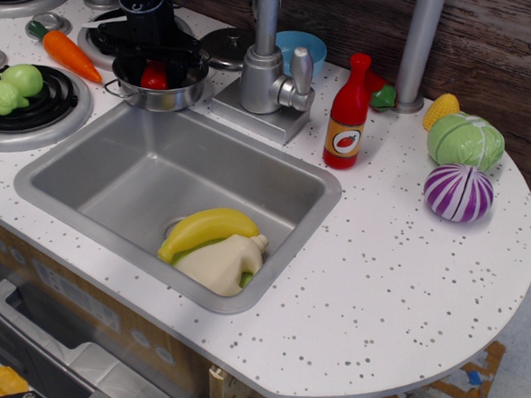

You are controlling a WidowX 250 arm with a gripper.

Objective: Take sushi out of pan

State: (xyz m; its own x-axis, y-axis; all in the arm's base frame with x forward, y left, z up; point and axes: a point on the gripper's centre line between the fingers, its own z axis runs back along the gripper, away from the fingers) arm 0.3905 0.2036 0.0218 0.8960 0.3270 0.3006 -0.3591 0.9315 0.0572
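The pan (pixel 189 92) is a small shiny steel pot on the counter behind the sink's back left corner. The sushi (pixel 154 78) lies inside it; only a bit of its red top shows. My black gripper (pixel 154 69) reaches down at a slant into the pan. Its fingers stand on either side of the sushi, close to it, and look open. The fingertips are hidden by the pan wall and the gripper body.
A carrot (pixel 66 50) and a green toy (pixel 9 88) on a burner lie to the left. A grey lid (pixel 223 46), faucet (pixel 265 71) and red bottle (pixel 348 114) stand to the right. The sink (pixel 112 170) holds a banana (pixel 207 230) and a cream jug (pixel 224 264).
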